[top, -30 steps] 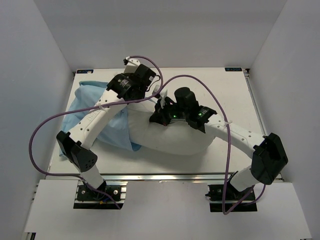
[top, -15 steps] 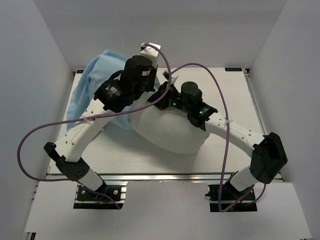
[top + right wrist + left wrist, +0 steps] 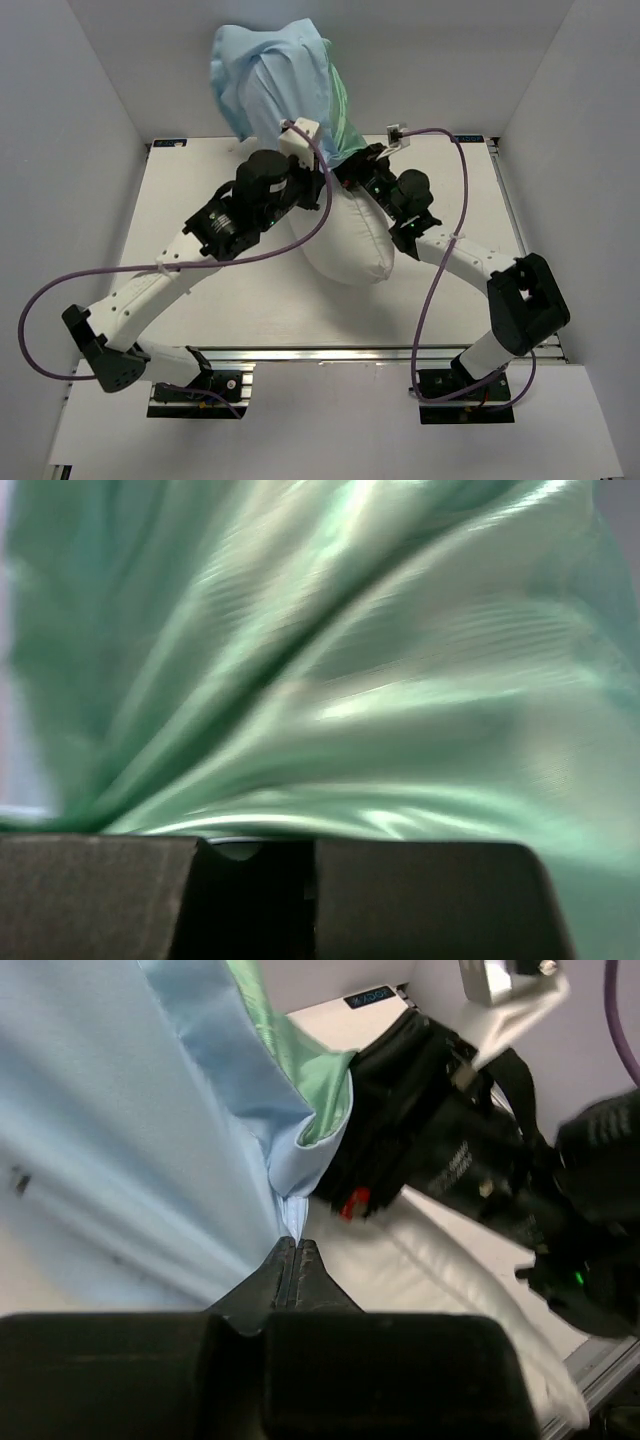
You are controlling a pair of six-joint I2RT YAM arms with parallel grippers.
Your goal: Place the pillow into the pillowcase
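Left gripper [image 3: 290, 1252], right gripper [image 3: 262, 846] high, seemingly pinching pillowcase [image 3: 275, 80].

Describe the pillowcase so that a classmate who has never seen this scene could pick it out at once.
Start at the white table and look above its far edge. There the pillowcase is held up in the air. Unlike the plump white pillow hanging over the table below, it is thin light blue cloth with a shiny green side.
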